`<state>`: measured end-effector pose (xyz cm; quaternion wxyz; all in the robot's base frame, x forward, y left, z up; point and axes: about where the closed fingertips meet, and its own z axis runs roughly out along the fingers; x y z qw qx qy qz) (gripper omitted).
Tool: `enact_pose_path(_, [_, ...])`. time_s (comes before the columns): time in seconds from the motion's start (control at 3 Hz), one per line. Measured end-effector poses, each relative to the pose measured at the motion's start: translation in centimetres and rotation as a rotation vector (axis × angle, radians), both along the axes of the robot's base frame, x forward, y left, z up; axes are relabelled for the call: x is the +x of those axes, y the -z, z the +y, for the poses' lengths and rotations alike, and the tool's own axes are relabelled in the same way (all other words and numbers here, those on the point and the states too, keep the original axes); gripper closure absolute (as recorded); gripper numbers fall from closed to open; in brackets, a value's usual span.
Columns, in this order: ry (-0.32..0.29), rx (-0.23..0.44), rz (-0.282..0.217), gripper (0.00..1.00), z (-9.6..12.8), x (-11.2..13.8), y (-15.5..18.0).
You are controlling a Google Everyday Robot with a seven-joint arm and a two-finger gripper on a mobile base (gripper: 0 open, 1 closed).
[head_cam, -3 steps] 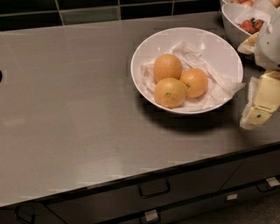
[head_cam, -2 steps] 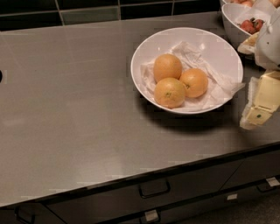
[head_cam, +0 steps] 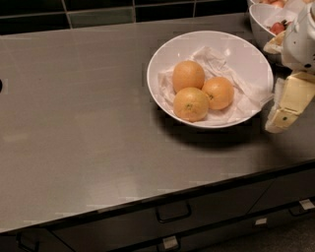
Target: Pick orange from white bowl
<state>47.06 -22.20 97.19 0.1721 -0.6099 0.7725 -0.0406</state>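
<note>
**Fig.** Gripper (head_cam: 286,104): cream-yellow w/ white housing, at right edge over matt grey counter (head_cam: 74,123). Just left of jaws: glossy white bowl (head_cam: 162,49), white paper lining (head_cam: 216,58). Deep-orange orange (head_cam: 218,93) nearest jaws; paler oranges (head_cam: 188,76), yellowish, farther left. Behind jaws: smaller bowl (head_cam: 260,22), white, w/ red fruit (head_cam: 278,27). Black tiles (head_cam: 98,6); dark drawers (head_cam: 211,216).

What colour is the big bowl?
White. The bowl shows best in camera view; the hand hangs beside it.

The gripper (head_cam: 283,110) is hovering at the frame's right edge, beside the white bowl (head_cam: 167,54) holding the oranges (head_cam: 219,92).
</note>
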Motion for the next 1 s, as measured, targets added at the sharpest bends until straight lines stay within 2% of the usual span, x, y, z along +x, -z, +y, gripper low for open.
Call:
enact_pose_path(0.33, [-0.026,0.006,-0.044,0.0,0.4,2.8,0.6])
enact_pose_path(0.67, [-0.026,0.006,-0.044,0.0,0.4,2.8,0.6])
enact_pose_path(1.0, [-0.064,0.0,-0.024,0.0,0.4,4.6,1.3])
